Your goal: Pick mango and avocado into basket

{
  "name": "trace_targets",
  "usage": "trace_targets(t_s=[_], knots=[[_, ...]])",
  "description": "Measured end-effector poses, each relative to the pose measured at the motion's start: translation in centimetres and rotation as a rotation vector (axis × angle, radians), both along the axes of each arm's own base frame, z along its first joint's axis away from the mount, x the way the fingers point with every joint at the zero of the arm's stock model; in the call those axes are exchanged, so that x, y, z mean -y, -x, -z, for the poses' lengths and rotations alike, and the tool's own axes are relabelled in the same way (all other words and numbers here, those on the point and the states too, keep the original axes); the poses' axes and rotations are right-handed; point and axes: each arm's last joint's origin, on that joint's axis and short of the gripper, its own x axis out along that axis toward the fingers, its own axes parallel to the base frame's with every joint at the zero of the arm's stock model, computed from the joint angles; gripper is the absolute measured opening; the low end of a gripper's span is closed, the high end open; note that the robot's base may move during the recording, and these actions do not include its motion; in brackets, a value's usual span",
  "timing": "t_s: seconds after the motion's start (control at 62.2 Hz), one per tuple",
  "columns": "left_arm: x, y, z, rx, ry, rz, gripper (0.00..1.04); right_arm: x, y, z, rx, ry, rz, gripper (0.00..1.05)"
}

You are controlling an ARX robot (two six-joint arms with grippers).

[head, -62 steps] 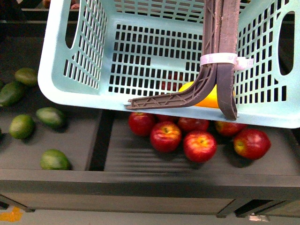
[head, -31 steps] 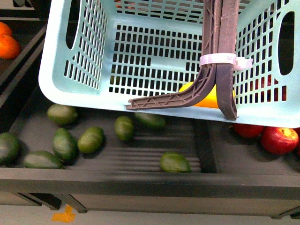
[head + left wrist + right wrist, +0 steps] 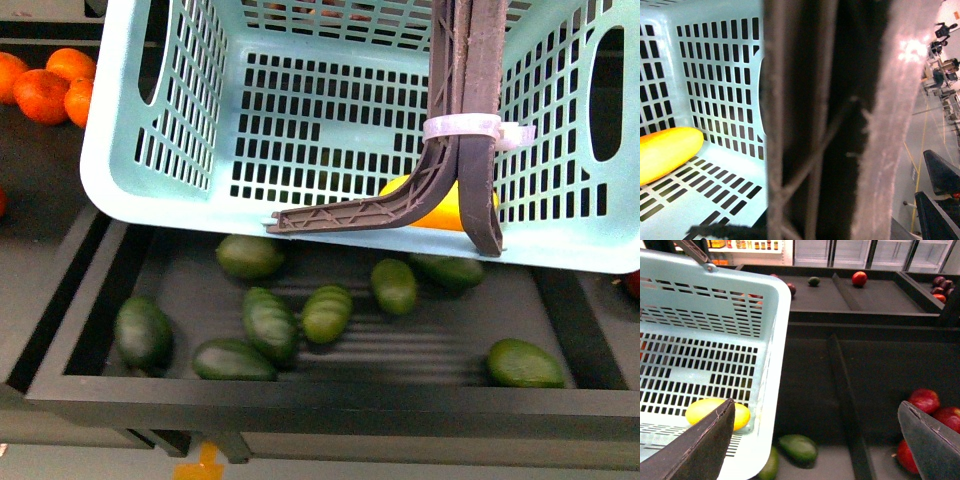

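The pale teal basket [image 3: 170, 150] hangs above the produce shelf, filling the upper part of the front view. Its brown-grey handles [image 3: 465, 60], bound by a white zip tie [image 3: 470, 128], fill the left wrist view, where my left gripper is shut on a handle [image 3: 830, 125]; its fingers are hidden. The yellow-orange mango [image 3: 440, 212] lies on the basket floor [image 3: 667, 152] [image 3: 715, 412]. Several dark green avocados [image 3: 325, 312] lie in the shelf bin beneath the basket. My right gripper [image 3: 817, 440] is open beside the basket, above one avocado [image 3: 798, 447].
Oranges [image 3: 45, 85] sit in the bin at far left. Red apples [image 3: 925, 400] lie beyond a dark divider [image 3: 845, 390] from the avocado bin. The shelf's front lip [image 3: 320, 405] runs along the near edge. More fruit lies on a farther shelf [image 3: 858, 278].
The front view has swept sideways along the shelf: apples under the basket gave way to the avocado bin, and oranges have come in at left. The basket and mango keep their place in view.
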Motion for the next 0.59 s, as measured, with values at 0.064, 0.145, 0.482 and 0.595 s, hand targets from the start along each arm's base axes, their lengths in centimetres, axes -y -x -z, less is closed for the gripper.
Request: trace_targets(t_s=[0.064,0.145,0.482,0.595], knots=[[0.0,0.0,0.0,-0.002,0.0,-0.002,0.14,0.0,0.0,0.0,-0.002,0.0,-0.001,0.96],[-0.5,-0.3,0.0,-0.004,0.0,-0.017,0.14,0.0,0.0,0.0,0.0,0.001,-0.009,0.96],[-0.6,-0.4,0.0,0.003,-0.007,-0.031,0.14,0.1,-0.2,0.0,-0.118,-0.077,-0.088,0.96],[-0.2,-0.1,0.0,0.002,-0.001,-0.007,0.14,1.3,-1.0,0.1,-0.306,-0.191,-0.14,0.96]])
